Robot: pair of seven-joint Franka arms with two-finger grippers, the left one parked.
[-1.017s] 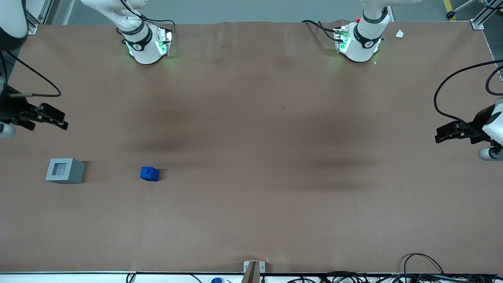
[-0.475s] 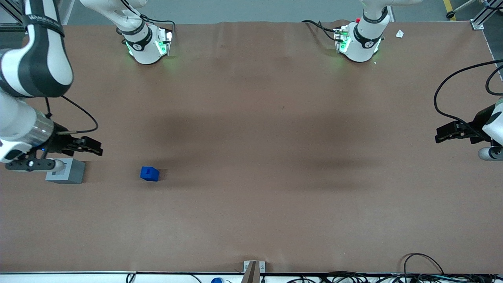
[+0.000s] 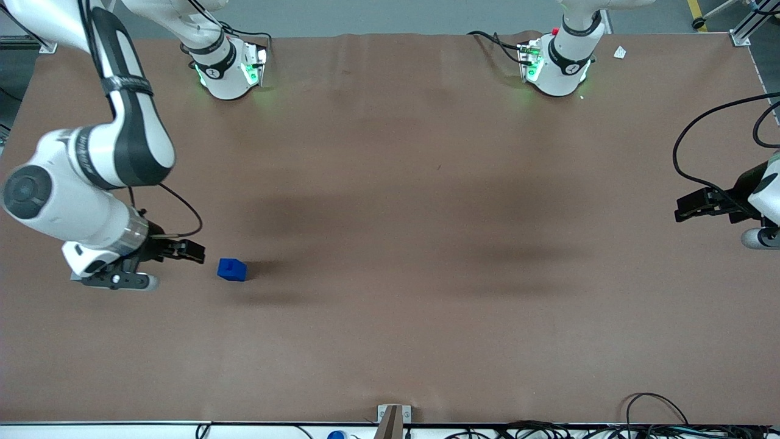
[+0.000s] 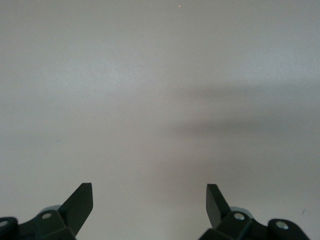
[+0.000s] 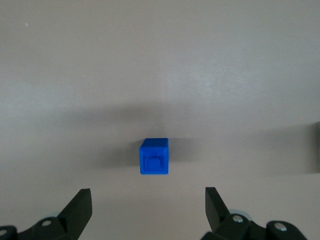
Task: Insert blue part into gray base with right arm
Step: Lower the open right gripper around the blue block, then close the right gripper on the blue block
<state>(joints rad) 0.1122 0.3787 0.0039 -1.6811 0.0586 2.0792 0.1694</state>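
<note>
Fingers (image 5: pixel 80 207) of the right arm's gripper (image 3: pixel 194 251) stand spread wide apart with nothing between them, as the right wrist view shows, with bare desk (image 5: pixel 160 60) in the gap. In the front view the right arm (image 3: pixel 91 164) reaches down over the working arm's end of the desk (image 3: pixel 390 213), and its gripper hangs just beside the blue part (image 3: pixel 232 269), apart from it and not touching. The blue part sits upright on the desk with its raised stub on top; the right wrist view shows the blue part (image 5: pixel 154 156) lying ahead of the spread fingertips and roughly centred between them, its stub facing the camera and a soft shadow on the desk around it. The gray base is almost wholly covered by the wrist of the right arm in the front view; only a thin gray sliver (image 3: pixel 75 277) shows at the edge of the wrist housing, farther toward the working arm's end of the desk than the blue part. In the right wrist view a narrow gray strip (image 5: pixel 317 147) shows at the frame's edge, though whether it is the gray base cannot be told. The blue part and the gray base are well apart, and the blue part is not in the recess.
</note>
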